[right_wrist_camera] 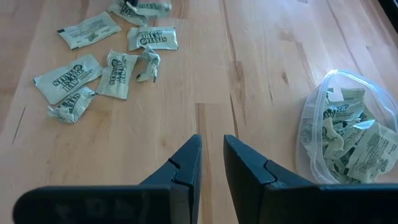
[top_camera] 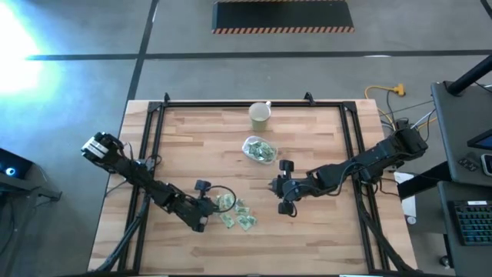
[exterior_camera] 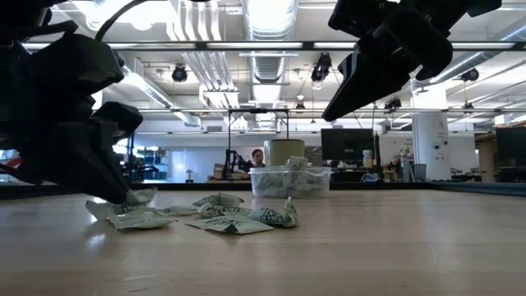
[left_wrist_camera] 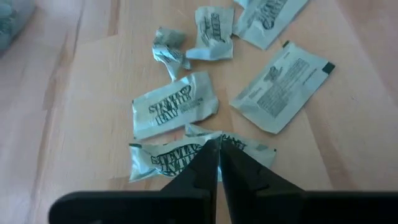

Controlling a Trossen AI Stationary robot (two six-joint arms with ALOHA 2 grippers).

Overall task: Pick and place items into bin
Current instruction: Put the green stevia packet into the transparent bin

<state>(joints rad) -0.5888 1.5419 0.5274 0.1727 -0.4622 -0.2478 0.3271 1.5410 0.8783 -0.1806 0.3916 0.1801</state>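
The left gripper (left_wrist_camera: 219, 149) is clenched on one packet (left_wrist_camera: 168, 160) at the edge of the loose pile, well apart from the bin (top_camera: 260, 149). The thin packet may slip out during lifting. The right gripper (right_wrist_camera: 211, 152) waits above the table, nearly shut.

Bin (right_wrist_camera: 348, 134) cut off at the frame edge, packet (left_wrist_camera: 186, 158) partly hidden behind our left tool (left_wrist_camera: 219, 152), its print half covered
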